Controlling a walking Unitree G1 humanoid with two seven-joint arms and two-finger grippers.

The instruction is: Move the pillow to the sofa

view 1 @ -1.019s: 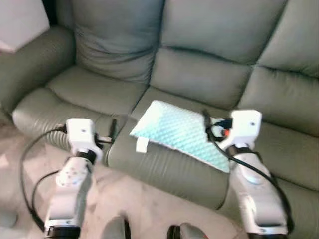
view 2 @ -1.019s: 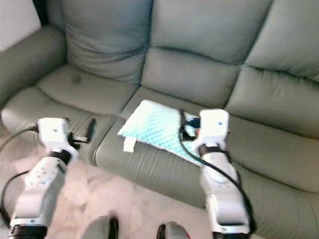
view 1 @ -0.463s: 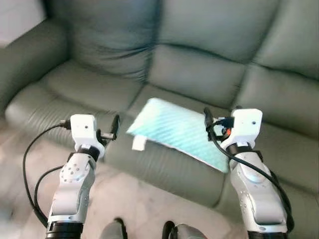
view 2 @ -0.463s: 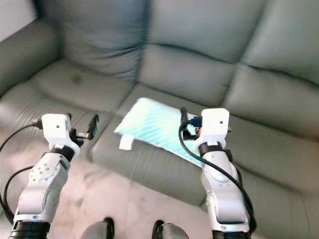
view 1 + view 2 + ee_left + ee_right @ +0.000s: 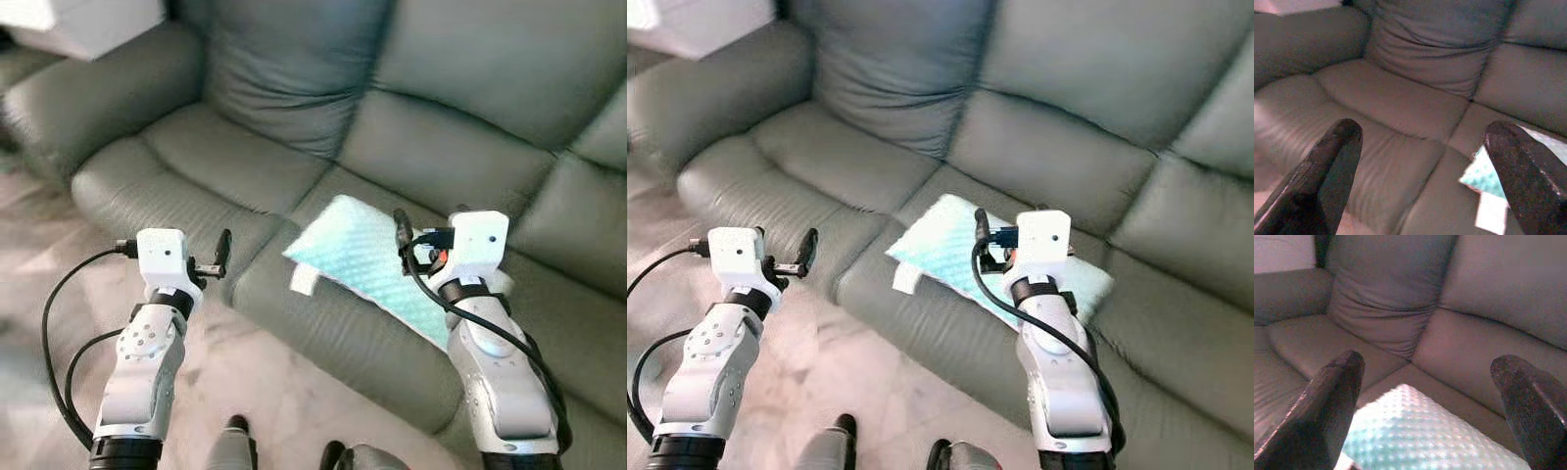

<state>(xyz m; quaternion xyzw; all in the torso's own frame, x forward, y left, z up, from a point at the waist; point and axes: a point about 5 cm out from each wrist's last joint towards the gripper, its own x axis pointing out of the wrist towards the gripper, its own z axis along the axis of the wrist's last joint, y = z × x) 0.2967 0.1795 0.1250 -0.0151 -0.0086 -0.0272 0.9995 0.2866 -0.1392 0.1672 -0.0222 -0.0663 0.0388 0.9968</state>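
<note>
A pale turquoise dotted pillow (image 5: 358,255) with a white tag lies flat on the middle seat of the grey-green leather sofa (image 5: 431,147), near its front edge. My right gripper (image 5: 1430,396) is held well short of the pillow (image 5: 1415,431) and higher up, open, nothing between its fingers (image 5: 1332,401). My left gripper (image 5: 1425,161) is open too, held in front of the left seat cushion, apart from the pillow (image 5: 1493,176) off to its side. Its finger (image 5: 222,251) points toward the sofa front.
The sofa's left armrest (image 5: 88,88) rises at the far left, with a white object (image 5: 88,20) behind it. Light marbled floor (image 5: 255,382) runs along the sofa front. Black cables (image 5: 59,333) loop off my left arm. My feet (image 5: 235,446) stand near the sofa.
The whole picture has shifted rightward, so the camera has turned left. Both arms keep their pose; the pillow lies on the same seat.
</note>
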